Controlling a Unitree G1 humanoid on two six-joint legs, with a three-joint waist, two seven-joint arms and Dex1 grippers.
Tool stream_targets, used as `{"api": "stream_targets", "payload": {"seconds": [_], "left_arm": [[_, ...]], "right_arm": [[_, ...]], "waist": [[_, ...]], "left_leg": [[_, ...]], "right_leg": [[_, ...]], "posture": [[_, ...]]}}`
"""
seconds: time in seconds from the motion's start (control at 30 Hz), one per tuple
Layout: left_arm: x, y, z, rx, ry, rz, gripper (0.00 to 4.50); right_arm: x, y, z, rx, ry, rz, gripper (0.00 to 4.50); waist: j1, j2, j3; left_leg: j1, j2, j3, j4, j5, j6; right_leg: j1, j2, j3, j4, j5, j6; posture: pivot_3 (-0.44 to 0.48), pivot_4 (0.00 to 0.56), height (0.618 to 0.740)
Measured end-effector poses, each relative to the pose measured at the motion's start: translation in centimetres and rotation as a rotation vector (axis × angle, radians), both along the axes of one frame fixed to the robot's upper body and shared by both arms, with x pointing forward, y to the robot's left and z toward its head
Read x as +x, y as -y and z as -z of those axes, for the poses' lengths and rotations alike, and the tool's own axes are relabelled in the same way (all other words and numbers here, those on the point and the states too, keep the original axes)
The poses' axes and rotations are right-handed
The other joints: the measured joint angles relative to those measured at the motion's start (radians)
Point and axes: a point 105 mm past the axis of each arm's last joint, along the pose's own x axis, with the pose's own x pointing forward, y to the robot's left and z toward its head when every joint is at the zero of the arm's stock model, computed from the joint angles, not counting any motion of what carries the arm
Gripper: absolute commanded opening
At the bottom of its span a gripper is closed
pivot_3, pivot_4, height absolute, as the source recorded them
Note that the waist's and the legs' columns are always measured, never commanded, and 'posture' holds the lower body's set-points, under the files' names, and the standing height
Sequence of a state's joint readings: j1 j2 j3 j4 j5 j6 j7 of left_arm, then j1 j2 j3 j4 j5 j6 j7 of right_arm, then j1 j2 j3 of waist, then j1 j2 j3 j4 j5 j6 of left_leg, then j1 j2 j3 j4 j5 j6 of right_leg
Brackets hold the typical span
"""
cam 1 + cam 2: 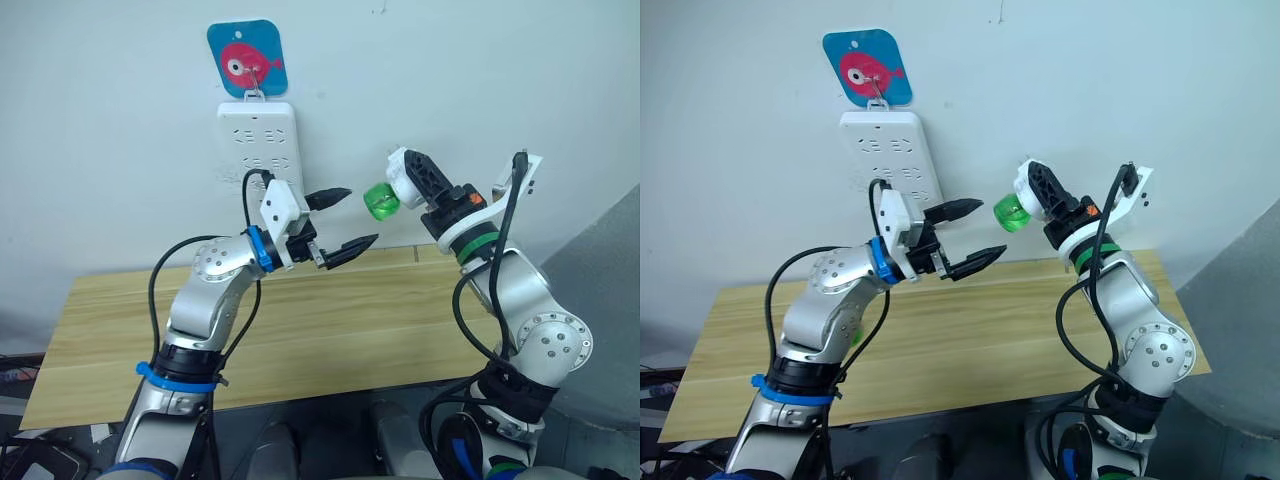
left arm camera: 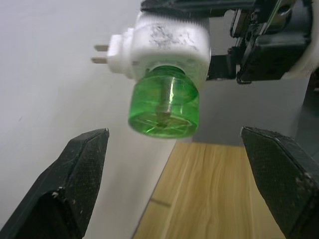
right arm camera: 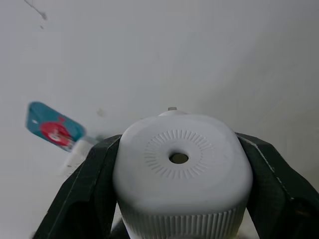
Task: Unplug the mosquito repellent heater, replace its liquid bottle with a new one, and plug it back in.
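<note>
White wall backs a wooden table (image 1: pixel 330 330). Right tool (image 3: pixel 177 199) pinches the mosquito repellent heater (image 1: pixel 405 172) above the table; its green bottle (image 1: pixel 380 200) points toward nine o'clock at the left tool (image 1: pixel 335 222), spread wide. Power strip (image 1: pixel 258 140) hangs at eleven o'clock under a fish hook plate (image 1: pixel 247 58).

Open air lies between the wide-open left end effector (image 1: pixel 340 220) and the green bottle (image 1: pixel 380 200) (nothing blocks it).
</note>
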State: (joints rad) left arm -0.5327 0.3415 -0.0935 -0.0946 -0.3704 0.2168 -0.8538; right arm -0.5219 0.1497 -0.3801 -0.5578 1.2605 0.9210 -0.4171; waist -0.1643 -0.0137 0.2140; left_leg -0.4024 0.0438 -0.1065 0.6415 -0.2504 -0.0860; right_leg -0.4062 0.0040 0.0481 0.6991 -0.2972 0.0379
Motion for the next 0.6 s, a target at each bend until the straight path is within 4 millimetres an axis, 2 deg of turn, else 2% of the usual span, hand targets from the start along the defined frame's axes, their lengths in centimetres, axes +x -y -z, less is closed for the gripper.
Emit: {"api": "stream_targets", "payload": {"seconds": [0.1, 0.33, 0.6], "left_arm": [[0.4, 0.3, 0.1, -0.022, -0.014, 0.002, 4.5], [0.4, 0.4, -0.5, -0.046, 0.036, 0.008, 4.5], [0.3, 0.2, -0.9, -0.054, 0.07, 0.012, 4.5]], "right_arm": [[-0.4, -0.7, -0.4, 0.062, -0.014, -0.04, 2.97], [-0.6, -1.5, 0.7, 0.142, -0.099, -0.081, 2.97], [-0.5, -0.9, 0.5, 0.177, -0.118, -0.063, 2.97]], "waist": [[-0.003, 0.0, 0.0], [-0.004, 0.0, 0.0], [-0.004, 0.0, 0.0]], "left_leg": [[0.0, 0.0, 0.0, 0.0, 0.0, 0.0], [0.0, 0.0, 0.0, 0.0, 0.0, 0.0], [0.0, 0.0, 0.0, 0.0, 0.0, 0.0]], "right_leg": [[0.0, 0.0, 0.0, 0.0, 0.0, 0.0], [0.0, 0.001, 0.0, 0.0, 0.0, 0.0], [0.0, 0.001, 0.0, 0.0, 0.0, 0.0]], "posture": [[-0.214, 0.165, 0.725], [-0.214, 0.161, 0.725], [-0.216, 0.154, 0.725]]}}
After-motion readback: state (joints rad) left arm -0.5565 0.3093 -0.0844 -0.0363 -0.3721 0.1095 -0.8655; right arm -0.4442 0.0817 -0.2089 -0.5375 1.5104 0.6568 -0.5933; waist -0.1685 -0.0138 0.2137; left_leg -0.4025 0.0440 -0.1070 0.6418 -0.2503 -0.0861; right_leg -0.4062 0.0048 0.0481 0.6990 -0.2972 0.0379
